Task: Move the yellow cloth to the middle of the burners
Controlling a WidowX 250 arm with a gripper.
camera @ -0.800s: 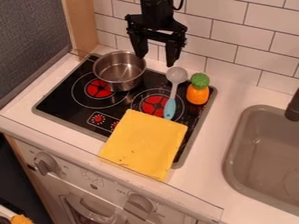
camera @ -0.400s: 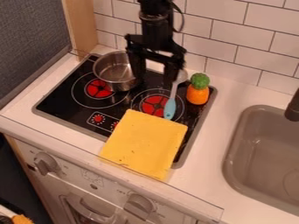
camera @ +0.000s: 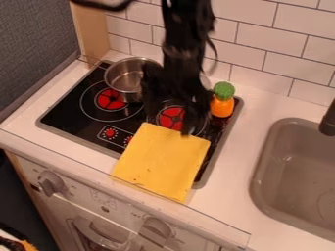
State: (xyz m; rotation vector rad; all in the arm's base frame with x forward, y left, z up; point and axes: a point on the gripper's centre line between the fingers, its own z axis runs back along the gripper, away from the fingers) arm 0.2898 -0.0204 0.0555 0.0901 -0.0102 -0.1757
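- Jaws: my black two-finger gripper [camera: 171,121] hangs over the lower burner, its fingers spread and pointing down, with part of the red burner centre [camera: 171,114] visible between them.
- Task item: the flat, roughly rectangular yellow cloth [camera: 162,164] lies over the front right part of the black glass hob [camera: 72,110] and across its rim onto the white counter [camera: 229,169]. Its far edge lies near the burner; the cloth is off the middle of the burners (small dark specks noted on its surface).
- Clearance: one of my fingertips is at the far edge of the cloth. Whether it touches, I cannot tell.
- Cookware: a round, open, shiny metal pot [camera: 124,78] stands upright at the back left of the hob, partly behind my gripper.
- Toy: an orange piece with a bumpy green top [camera: 223,100] stands at the back right corner of the hob.
- Fixtures: a grey-beige sink [camera: 294,181] is set in the counter to the right, beneath a black tap [camera: 329,120].
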